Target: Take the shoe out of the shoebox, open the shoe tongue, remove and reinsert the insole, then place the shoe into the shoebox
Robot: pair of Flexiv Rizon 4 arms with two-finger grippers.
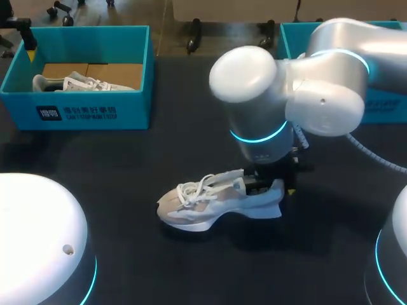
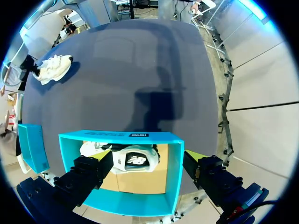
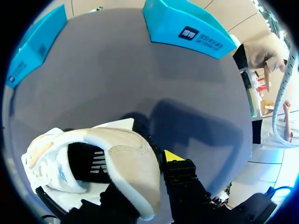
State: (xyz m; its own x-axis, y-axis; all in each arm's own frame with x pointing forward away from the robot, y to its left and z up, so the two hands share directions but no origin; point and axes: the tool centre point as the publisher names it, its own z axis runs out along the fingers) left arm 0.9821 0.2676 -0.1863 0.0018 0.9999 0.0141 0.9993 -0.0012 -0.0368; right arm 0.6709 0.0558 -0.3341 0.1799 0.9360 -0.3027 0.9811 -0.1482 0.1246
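Shoe [image 1: 210,202] heel between right jaws — seemingly gripped.

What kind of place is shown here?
Most likely a robot lab bench, not a shop: the right gripper holds a white shoe by its heel on a dark table, and a teal shoebox contains a second shoe.

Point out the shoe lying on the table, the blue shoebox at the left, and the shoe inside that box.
table shoe [image 1: 210,204]: head view, on its side at midfoot.
shoebox [image 1: 137,109]: head view, on its front wall.
boxed shoe [image 1: 76,82]: head view, on its upper.
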